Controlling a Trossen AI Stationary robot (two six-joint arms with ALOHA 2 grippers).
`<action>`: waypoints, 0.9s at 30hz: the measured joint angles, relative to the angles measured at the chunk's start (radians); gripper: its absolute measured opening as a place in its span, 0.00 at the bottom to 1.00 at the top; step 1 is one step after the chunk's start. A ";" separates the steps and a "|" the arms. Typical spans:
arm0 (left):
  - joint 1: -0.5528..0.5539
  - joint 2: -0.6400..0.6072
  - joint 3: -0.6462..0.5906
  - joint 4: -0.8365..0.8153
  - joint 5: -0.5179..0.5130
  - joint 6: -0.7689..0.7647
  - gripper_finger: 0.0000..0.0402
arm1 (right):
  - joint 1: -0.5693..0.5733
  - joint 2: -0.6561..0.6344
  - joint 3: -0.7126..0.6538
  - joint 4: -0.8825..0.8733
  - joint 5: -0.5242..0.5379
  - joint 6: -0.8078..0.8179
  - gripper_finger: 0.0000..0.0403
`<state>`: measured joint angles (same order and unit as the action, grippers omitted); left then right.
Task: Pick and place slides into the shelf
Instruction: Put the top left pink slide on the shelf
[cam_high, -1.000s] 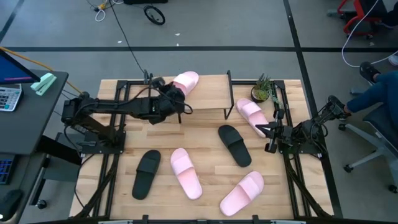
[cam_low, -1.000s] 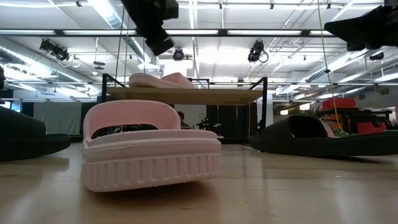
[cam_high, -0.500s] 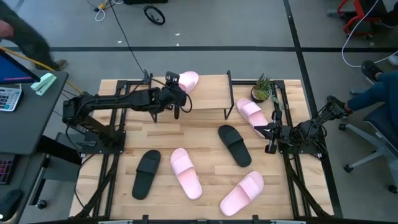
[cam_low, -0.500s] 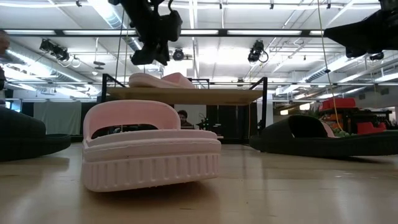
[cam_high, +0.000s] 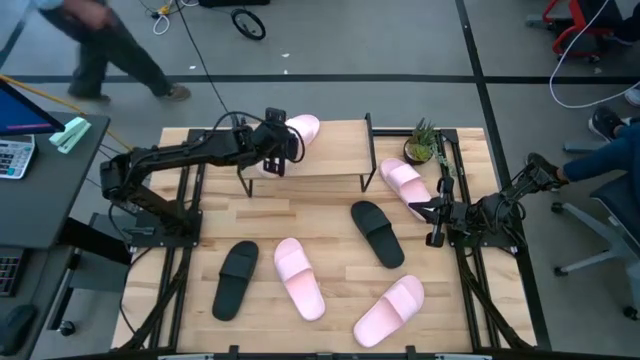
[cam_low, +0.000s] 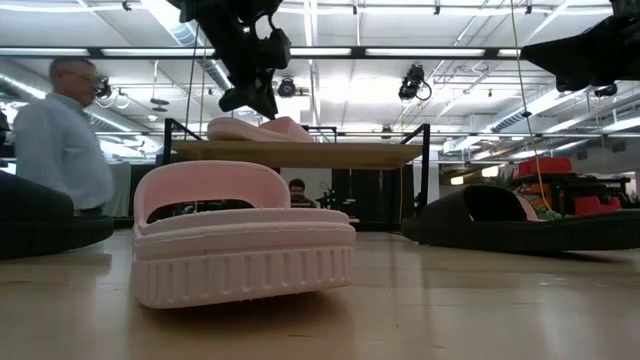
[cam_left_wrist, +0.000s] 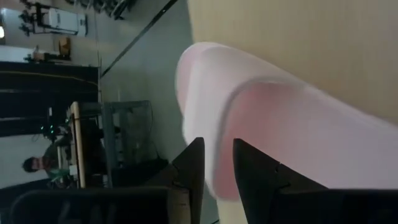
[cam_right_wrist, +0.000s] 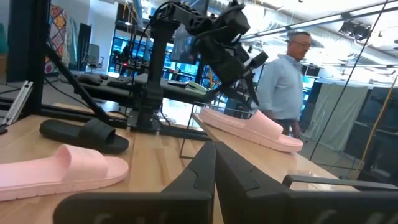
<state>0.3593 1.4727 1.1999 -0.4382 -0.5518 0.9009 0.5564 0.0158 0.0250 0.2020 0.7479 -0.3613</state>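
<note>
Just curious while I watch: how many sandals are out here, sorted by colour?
Light pink foam slide sandals: 4 (on the shelf, beside the plant, table middle, front right)
Black foam slide sandals: 2 (left, middle)
Total: 6

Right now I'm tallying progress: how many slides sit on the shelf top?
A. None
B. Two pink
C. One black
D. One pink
D: a single pink slide lies on the shelf plank near its left end, beside the left gripper; the other five slides, three pink and two black, lie off the shelf on the table.
</note>
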 joint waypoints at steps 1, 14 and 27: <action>0.008 0.001 0.000 0.007 0.003 0.000 0.22 | 0.000 0.000 0.000 0.000 0.000 -0.001 0.03; 0.044 0.095 0.000 0.115 0.028 -0.016 0.20 | 0.000 0.000 0.000 -0.006 0.006 -0.001 0.03; 0.002 0.092 -0.001 0.127 -0.354 -0.152 0.04 | 0.000 0.000 0.000 -0.041 0.007 -0.001 0.03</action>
<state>0.3616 1.5646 1.1992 -0.3113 -0.9056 0.7492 0.5564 0.0162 0.0254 0.1608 0.7551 -0.3626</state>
